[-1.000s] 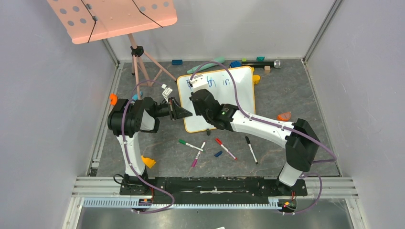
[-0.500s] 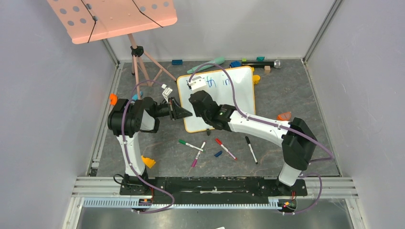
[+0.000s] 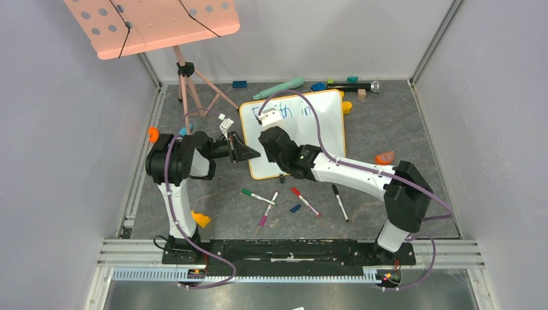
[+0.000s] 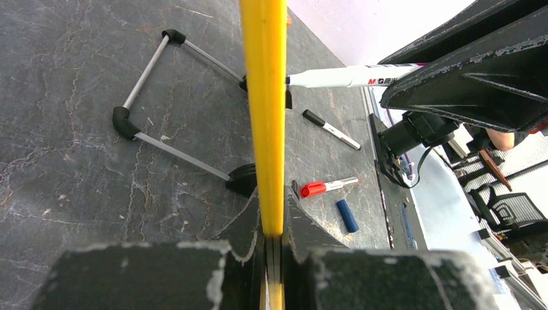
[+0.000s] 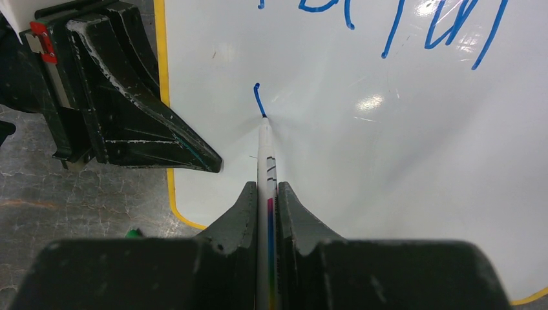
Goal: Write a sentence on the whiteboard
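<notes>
Left claw [image 3: 251,154] clamped on the whiteboard [image 3: 320,135] rim, right claw [image 3: 266,129] clamped on a white marker [image 5: 265,155].

Overhead, I see my left claw pinching the board's left edge, the board spreading away to that claw's right. My right claw hangs over the board's upper left part, with blue writing [image 3: 296,111] just right of it and loose markers [image 3: 304,201] lying behind it, toward the bases. Through the left wrist camera, the yellow frame [image 4: 265,97] runs straight out from between the closed fingers, and a red-capped marker [image 4: 326,188] lies off to their right. Through the right wrist camera, the fingers are shut on the marker. Its tip touches the board straight ahead, at the lower end of a short blue stroke [image 5: 258,97], and the left claw sits on the frame to the left.
</notes>
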You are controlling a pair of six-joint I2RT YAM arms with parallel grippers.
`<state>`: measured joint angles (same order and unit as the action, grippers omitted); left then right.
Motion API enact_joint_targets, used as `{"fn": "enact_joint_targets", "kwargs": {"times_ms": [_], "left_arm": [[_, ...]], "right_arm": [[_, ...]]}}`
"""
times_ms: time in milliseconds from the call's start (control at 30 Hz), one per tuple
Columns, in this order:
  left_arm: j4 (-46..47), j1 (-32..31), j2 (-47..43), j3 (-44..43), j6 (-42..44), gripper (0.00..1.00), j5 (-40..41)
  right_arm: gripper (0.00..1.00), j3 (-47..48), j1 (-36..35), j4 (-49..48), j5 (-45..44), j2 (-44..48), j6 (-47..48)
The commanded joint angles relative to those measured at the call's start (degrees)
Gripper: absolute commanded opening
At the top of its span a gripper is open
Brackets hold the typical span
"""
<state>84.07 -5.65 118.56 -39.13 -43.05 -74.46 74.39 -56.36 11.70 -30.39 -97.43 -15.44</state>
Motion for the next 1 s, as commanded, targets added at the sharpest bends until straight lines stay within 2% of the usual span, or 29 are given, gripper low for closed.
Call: {"fn": "enact_joint_targets", "kwargs": {"times_ms": [0,467,967], "left_arm": [[5.1,-0.6,-1.5,0.3,6.9,0.02,-3.6],[5.1,-0.6,-1.5,0.2,6.9,0.02,-3.5],[5.1,-0.6,-1.5,0.2,6.9,0.02,-3.5]], "right_arm": [[0.0,1.6,1.5,0.3,-1.5,1.4,-0.2],[0.0,5.5,3.3,1.2,0.4,0.0,1.0],[0.0,-0.8,2.0,1.7,4.7,1.9,-1.1]]}}
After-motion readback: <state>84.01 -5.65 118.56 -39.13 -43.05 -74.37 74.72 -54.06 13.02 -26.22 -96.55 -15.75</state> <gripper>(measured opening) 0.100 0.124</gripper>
